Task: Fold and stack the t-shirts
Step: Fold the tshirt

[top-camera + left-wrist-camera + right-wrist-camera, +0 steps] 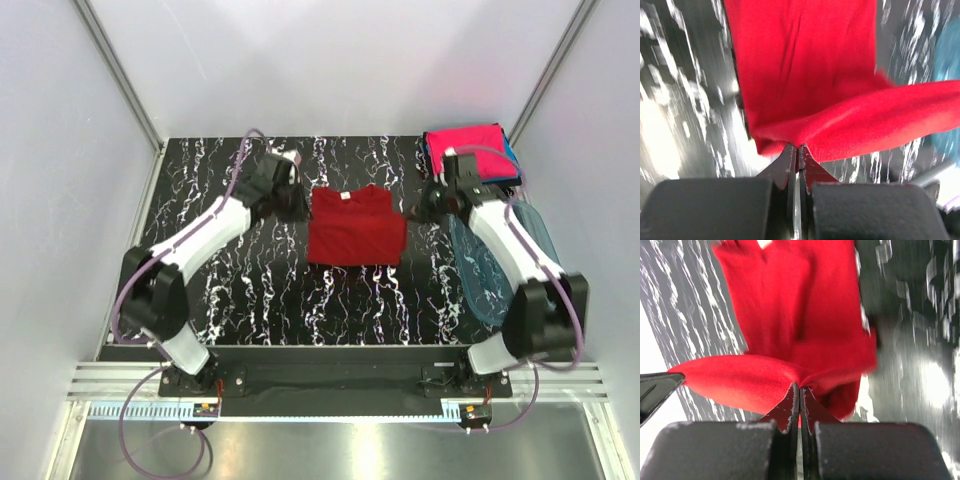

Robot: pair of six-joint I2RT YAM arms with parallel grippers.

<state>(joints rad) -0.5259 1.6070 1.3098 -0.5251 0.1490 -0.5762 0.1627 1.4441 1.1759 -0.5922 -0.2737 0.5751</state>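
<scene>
Dark red t-shirt (355,228): left gripper (798,146) and right gripper (800,385) each pinch a side edge; we should carry both evenly, taut.

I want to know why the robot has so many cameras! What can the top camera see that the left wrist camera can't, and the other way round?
Only the top camera shows both arms, the folded pink t-shirt in the far right corner, and the small white neck label on the red t-shirt. Only the left wrist camera shows, up close, the left gripper pinched shut on a lifted edge of the red cloth. Both show the red t-shirt and the black marbled table.
</scene>
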